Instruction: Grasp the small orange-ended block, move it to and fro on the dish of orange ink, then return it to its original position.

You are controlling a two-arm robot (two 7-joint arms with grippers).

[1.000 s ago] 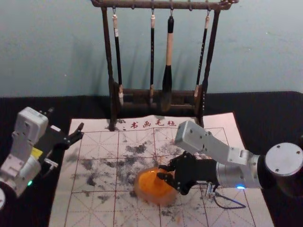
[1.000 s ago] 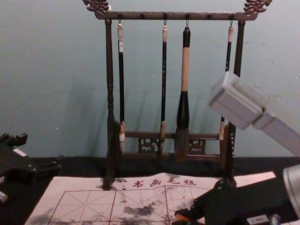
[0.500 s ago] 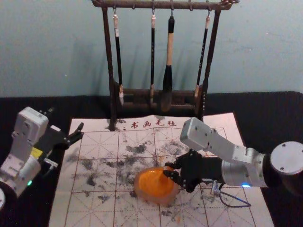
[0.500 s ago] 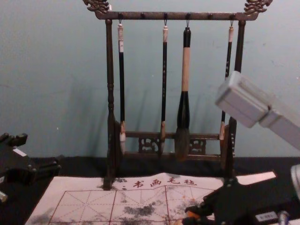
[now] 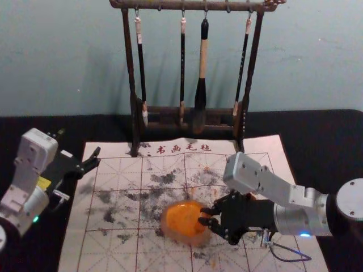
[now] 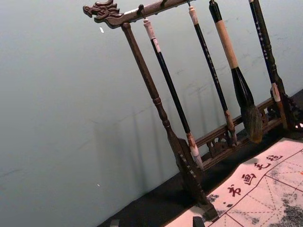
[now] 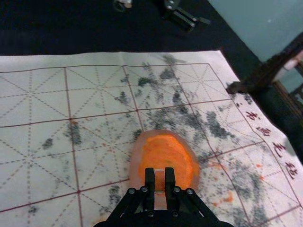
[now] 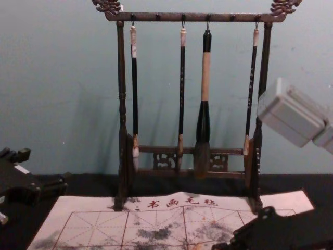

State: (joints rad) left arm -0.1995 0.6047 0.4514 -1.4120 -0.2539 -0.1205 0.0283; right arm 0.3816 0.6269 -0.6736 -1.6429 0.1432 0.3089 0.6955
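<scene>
**Block point(image 7: 160, 181) clamped in right gripper point(image 5: 202, 215), at the dish point(image 5: 165, 228)**

Block pinched between the fingertips, by the dish's right edge. Orange ink point(image 5: 184, 218) in dish. Dish sits on the marked mat point(image 5: 113, 249). Rack point(image 5: 130, 68) with four hanging brushes stands at the mat's far side. Left gripper point(image 5: 97, 157) parked near the mat's left edge, fingers apart.

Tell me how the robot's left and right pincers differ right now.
The left pincer stands open and empty; the right pincer is closed on the small block.
The left pincer is off by the left edge of the mat; the right pincer is at the dish of orange ink.
The left pincer's arm shows a green light, the right pincer's arm a blue light.
Both pincers are black.
</scene>
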